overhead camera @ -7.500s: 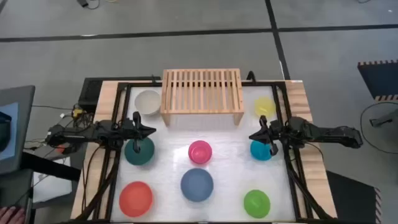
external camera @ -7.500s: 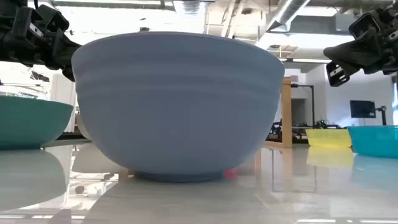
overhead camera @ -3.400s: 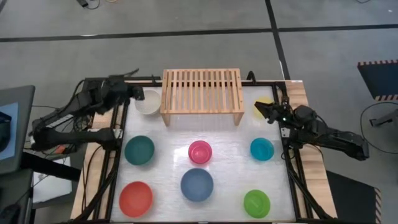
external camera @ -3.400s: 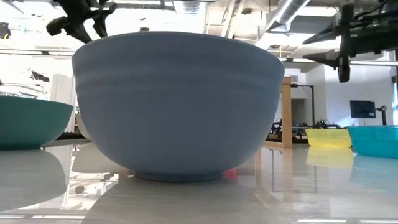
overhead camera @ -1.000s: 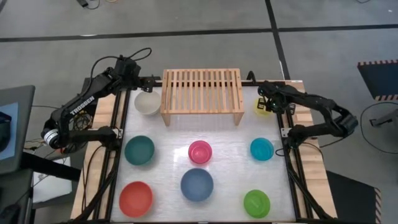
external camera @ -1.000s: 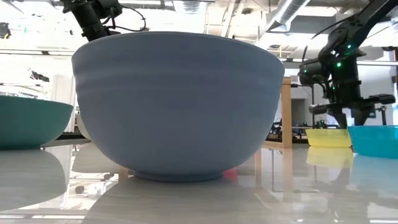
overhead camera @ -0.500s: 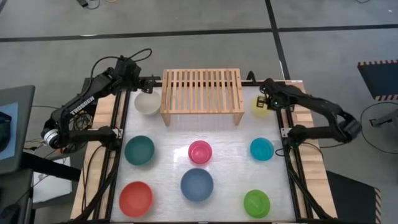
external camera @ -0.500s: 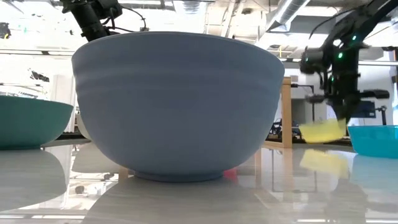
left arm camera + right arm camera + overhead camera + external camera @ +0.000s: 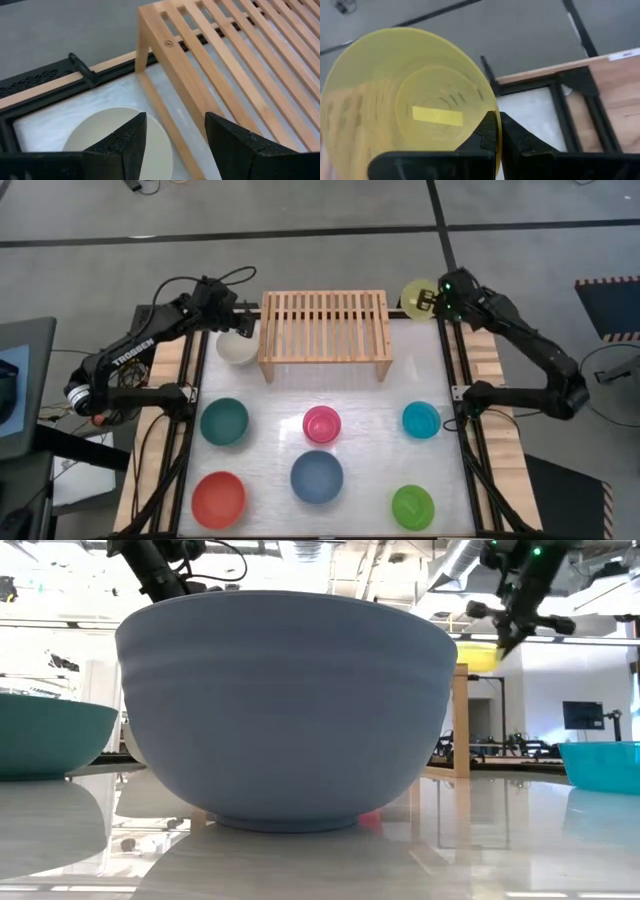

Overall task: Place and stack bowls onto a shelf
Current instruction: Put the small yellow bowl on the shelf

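Observation:
My right gripper is shut on the yellow bowl, held high above the table's far right corner, just right of the light-wood shelf. In the low view the yellow bowl hangs near shelf-top height. Beside the shelf's left end, my left gripper stands open over the white bowl, which sits on its base on the table. In the left wrist view both fingers hover above the white bowl and touch nothing. My right gripper pinches the yellow bowl's wall at its rim, one finger inside the bowl and one outside. The bowl is lifted clear of the table and held roughly level, its hollow turned toward the wrist camera.
On the table in front of the shelf stand the teal bowl, pink bowl and cyan bowl. Nearer the front edge are the red bowl, dark blue bowl and green bowl. A black frame borders the table.
My right gripper has taken hold of the yellow bowl's rim. It has then risen and gone toward the table's far edge. The bowl has left the table and stayed roughly level. My left gripper has shifted slightly toward the white bowl.

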Robot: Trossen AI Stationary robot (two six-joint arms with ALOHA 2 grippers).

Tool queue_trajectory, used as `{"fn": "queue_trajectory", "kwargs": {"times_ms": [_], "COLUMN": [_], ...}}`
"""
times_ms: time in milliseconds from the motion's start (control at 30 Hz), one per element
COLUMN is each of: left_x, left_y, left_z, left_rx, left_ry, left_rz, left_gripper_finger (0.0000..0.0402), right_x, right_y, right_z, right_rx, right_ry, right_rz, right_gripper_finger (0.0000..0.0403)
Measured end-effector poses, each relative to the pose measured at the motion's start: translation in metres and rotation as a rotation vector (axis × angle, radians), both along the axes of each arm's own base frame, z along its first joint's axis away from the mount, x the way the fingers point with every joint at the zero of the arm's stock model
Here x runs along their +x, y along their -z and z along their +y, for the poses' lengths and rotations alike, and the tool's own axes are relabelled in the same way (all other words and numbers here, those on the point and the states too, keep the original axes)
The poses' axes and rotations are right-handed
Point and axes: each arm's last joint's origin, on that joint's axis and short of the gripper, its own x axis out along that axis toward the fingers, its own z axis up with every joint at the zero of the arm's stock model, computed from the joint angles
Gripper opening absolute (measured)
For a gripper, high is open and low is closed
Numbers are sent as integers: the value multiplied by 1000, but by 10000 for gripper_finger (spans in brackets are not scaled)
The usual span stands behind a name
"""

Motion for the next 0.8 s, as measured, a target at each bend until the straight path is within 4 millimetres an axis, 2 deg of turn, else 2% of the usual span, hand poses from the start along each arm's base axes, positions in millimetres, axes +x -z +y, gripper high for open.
{"fn": "queue_trajectory", "kwargs": {"times_ms": [167, 333, 567, 800], "left_x": [5, 11, 17, 21], "left_y": [0, 0, 0, 0], "left_z": [-6, -12, -19, -25], "left_rx": [-3, -5, -4, -11], "left_ry": [30, 69, 106, 132], "left_rz": [-4, -4, -2, -8], "left_gripper_finger": [185, 185, 185, 185], "right_x": [29, 64, 108, 129], "right_y": [-20, -27, -9, 0], "right_z": [0, 1, 0, 3], "right_rx": [-56, -48, 43, 118], "right_ry": [-152, -252, -371, -408], "right_rz": [-16, -26, 11, 36], "right_gripper_finger": [23, 23, 23, 47]}}
